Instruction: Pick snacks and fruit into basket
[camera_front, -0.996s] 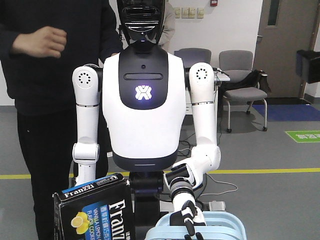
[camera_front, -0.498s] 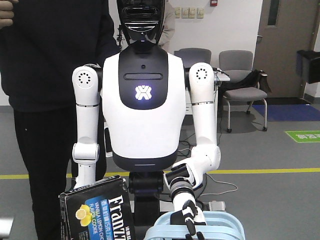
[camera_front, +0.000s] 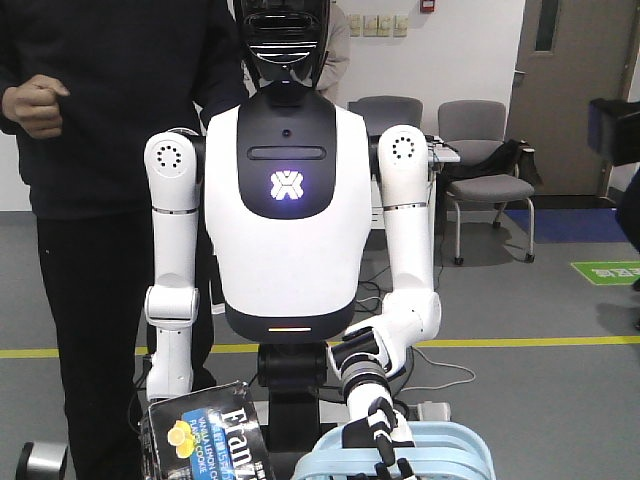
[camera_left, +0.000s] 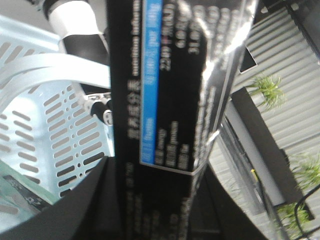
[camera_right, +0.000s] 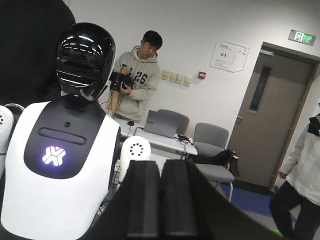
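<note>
Clamping tilted Franzzi box (camera_left: 170, 90) in left gripper (camera_left: 155, 205), just beside basket (camera_left: 35, 135) slotted wall, hoop handle (camera_left: 55, 67) crossing opening; right gripper (camera_right: 160, 200) pressing shut, empty.

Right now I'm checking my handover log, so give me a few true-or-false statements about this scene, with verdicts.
1. The Franzzi box lies inside the basket. False: it is outside, beside the basket.
2. The humanoid's hand is at the basket's handle. True.
3. The right gripper is wide open. False: its fingers are together, with nothing between them.
4. The basket is light blue with slotted sides. True.
</note>
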